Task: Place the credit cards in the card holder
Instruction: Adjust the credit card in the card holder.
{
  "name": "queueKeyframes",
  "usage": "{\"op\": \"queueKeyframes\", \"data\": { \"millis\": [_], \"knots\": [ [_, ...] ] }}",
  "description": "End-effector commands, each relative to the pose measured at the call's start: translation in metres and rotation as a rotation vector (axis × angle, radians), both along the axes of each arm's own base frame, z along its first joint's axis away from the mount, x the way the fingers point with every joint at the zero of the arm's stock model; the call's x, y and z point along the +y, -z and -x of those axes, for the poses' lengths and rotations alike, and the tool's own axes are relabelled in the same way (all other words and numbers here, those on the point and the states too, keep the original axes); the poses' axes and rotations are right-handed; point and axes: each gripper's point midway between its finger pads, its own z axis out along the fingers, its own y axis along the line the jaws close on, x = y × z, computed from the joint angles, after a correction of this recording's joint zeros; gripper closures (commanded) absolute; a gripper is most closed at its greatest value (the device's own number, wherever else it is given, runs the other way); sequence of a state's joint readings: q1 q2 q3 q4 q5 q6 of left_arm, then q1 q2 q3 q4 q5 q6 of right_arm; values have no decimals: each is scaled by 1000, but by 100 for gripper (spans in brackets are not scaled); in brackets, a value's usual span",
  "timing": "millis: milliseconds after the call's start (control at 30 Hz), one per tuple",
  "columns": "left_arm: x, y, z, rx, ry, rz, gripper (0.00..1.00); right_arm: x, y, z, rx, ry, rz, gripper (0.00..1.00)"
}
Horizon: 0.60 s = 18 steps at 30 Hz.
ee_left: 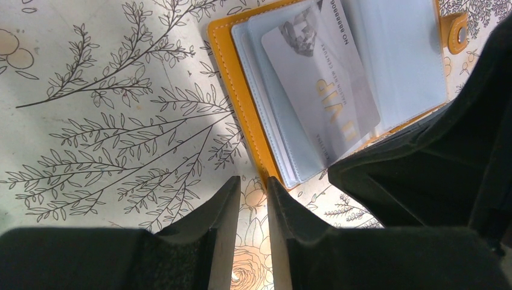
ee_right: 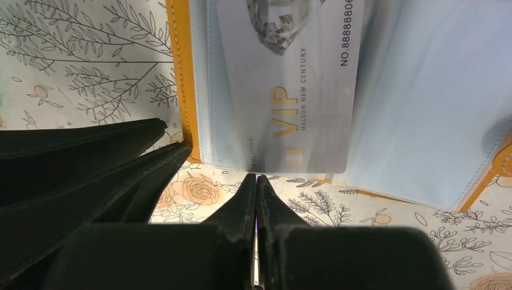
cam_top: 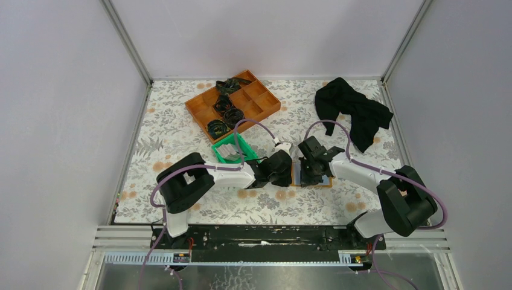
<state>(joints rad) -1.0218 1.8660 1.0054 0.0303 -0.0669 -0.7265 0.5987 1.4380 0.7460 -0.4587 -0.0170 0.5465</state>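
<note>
The card holder (cam_top: pixel 326 180) lies open on the floral cloth, orange-edged (ee_left: pixel 232 78) with pale blue sleeves (ee_right: pixel 422 109). A whitish-grey credit card (ee_left: pixel 329 90) printed "VIP" sits partly in a clear sleeve, its end (ee_right: pixel 290 90) sticking out toward the arms. My left gripper (ee_left: pixel 252 184) hovers just off the holder's near left corner, jaws a narrow gap apart with only cloth between them (cam_top: pixel 290 173). My right gripper (ee_right: pixel 256 178) is shut on nothing, its tips at the card's near edge (cam_top: pixel 311 177). The two grippers are close side by side.
A green bin (cam_top: pixel 232 149) with whitish cards stands just behind the left gripper. An orange compartment tray (cam_top: pixel 265 106) with black coiled items is further back. A black cloth (cam_top: pixel 353 112) lies at the back right. Metal rails border the table.
</note>
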Motion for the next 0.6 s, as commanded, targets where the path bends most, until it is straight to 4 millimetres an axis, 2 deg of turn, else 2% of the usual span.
{"op": "queueKeyframes", "data": {
  "millis": [0,133,333,567],
  "knots": [
    [61,75,55,198,56,-274,69,8,-13,-8,-38,-25,-17,100],
    [61,75,54,196,54,-275,69,4,-20,-2,-42,-22,-20,100],
    [60,77,56,205,55,-272,69,-9,-35,-11,-116,33,20,100],
    [62,77,57,209,49,-272,69,-25,-38,-26,-166,128,58,90]
  ]
}}
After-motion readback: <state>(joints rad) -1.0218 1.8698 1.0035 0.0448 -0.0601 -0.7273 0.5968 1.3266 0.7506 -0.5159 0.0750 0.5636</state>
